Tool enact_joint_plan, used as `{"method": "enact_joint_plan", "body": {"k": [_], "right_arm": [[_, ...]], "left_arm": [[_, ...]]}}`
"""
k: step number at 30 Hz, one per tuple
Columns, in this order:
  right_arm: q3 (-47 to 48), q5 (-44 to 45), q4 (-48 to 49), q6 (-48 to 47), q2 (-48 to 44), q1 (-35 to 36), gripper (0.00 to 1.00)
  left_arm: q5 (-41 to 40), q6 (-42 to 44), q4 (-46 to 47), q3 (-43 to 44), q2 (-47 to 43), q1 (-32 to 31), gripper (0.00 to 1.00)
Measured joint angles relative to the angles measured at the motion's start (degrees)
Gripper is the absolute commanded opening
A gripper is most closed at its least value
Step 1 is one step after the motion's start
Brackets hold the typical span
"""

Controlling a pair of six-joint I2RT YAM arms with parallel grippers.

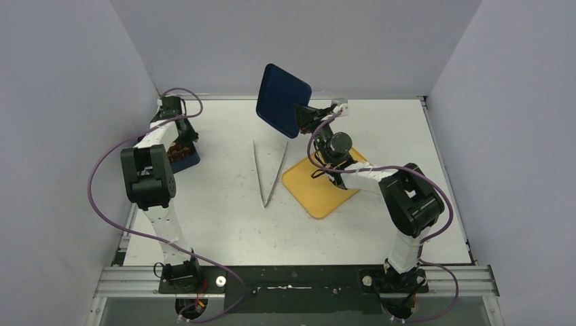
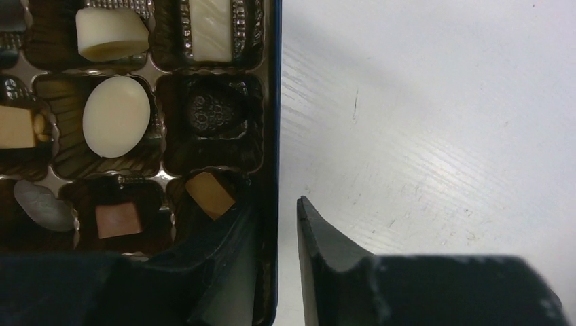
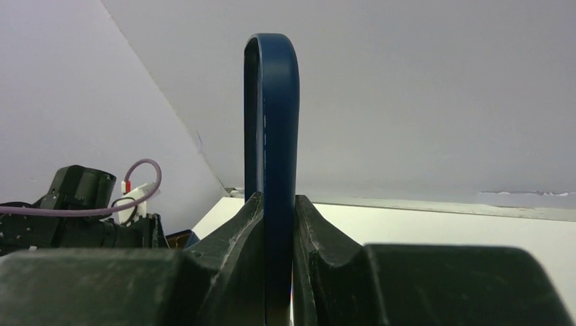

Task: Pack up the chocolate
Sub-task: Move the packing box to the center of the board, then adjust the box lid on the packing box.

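Looks like a robotics lab test cell to me. White table (image 1: 224,231) boxed in by plain grey panels (image 1: 61,102). Two robot arms (image 1: 151,178) bolted to an aluminium rail (image 1: 129,280), purple cables (image 1: 90,187) looping everywhere

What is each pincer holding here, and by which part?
The right pincer clamps the blue lid by its edge, upright in the air. The left pincer straddles the box wall, a gap showing; it holds nothing.
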Motion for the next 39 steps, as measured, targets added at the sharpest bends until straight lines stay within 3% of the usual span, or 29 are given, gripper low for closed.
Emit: {"method": "enact_joint_plan", "body": {"k": [7,20,27,31,35,39], "right_arm": [[-1.49,-0.15,-0.57,-0.98,-1.07,-0.42,0.00],[-2.93,-0.17,-0.81,-3.04,-6.08,-0.44,0.00],[-3.06,-0.17,-2.80,-5.86,-6.64,-0.09,0.02],[0.81,-0.61,-7.89,-13.27,-6.01,1.92,0.03],[8.24,-1.33,-10.54,-26.75,-3.13,7.10,0.03],[15.13,-2.47,-14.40,-42.36,1.40,13.25,0.03]], "left_arm": [[5.14,-1.11,0.42,-0.35,-0.17,-1.01,0.21],[12.76,-2.47,3.19,-3.17,-2.08,-9.53,0.21],[17.11,-3.06,2.84,-3.04,-6.12,-10.99,0.38],[18.95,-4.81,1.90,-1.86,-12.44,-6.86,0.49],[19.80,-7.93,4.83,-3.41,-21.16,5.29,0.60],[20.24,-12.33,11.19,-11.47,-28.17,16.39,0.66]]}}
